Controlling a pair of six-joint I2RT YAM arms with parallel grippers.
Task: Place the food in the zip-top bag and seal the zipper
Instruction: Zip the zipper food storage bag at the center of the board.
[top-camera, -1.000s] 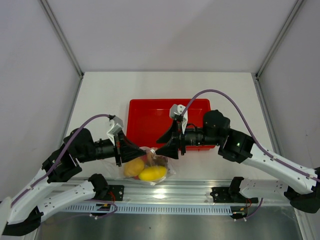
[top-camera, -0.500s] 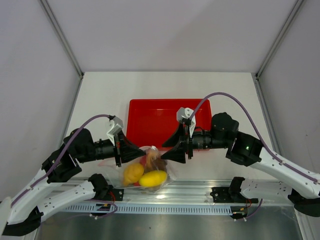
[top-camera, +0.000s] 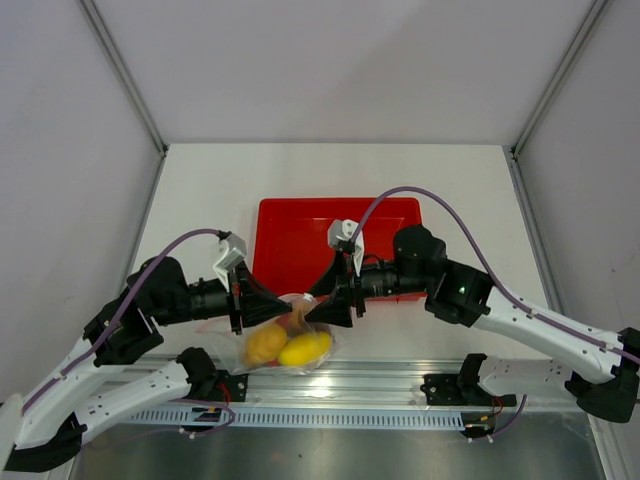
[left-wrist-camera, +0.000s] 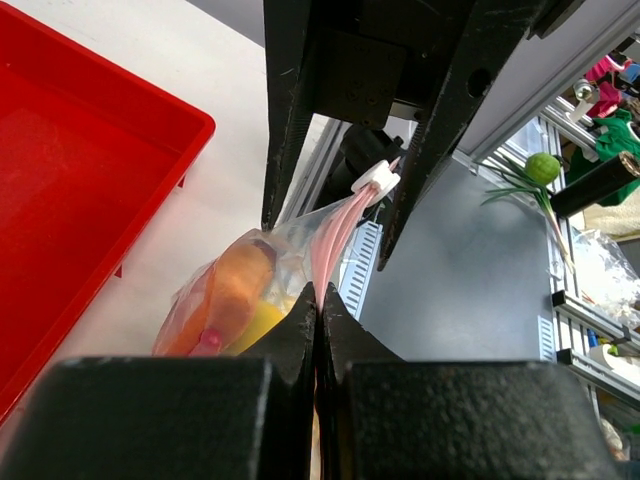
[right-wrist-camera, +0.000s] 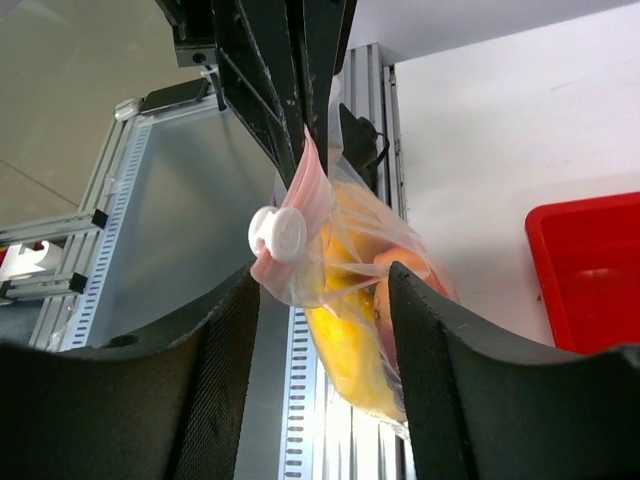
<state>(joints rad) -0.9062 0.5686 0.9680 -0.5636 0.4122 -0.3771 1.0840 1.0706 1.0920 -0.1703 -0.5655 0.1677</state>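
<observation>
The zip-top bag (top-camera: 318, 330) hangs at the table's near edge with food inside: two yellow fruits (top-camera: 305, 348) and orange pieces (left-wrist-camera: 232, 290). My left gripper (left-wrist-camera: 318, 296) is shut on the pink zipper (left-wrist-camera: 335, 235) at one end of the bag's mouth. A white slider (right-wrist-camera: 278, 233) sits on that strip. My right gripper (right-wrist-camera: 325, 275) is open, its fingers (right-wrist-camera: 440, 370) standing on either side of the bag with the slider between them. In the top view the left gripper (top-camera: 288, 308) and right gripper (top-camera: 312, 312) nearly meet tip to tip above the bag.
The red tray (top-camera: 300, 225) lies just behind the grippers, under the right arm's wrist. A metal rail (top-camera: 340, 385) runs along the table's near edge, directly below the hanging bag. White walls close in the table on three sides.
The right gripper drew back to the right half a second ago, then came left again to the bag's mouth. The left gripper kept its hold; the bag swung slightly.
</observation>
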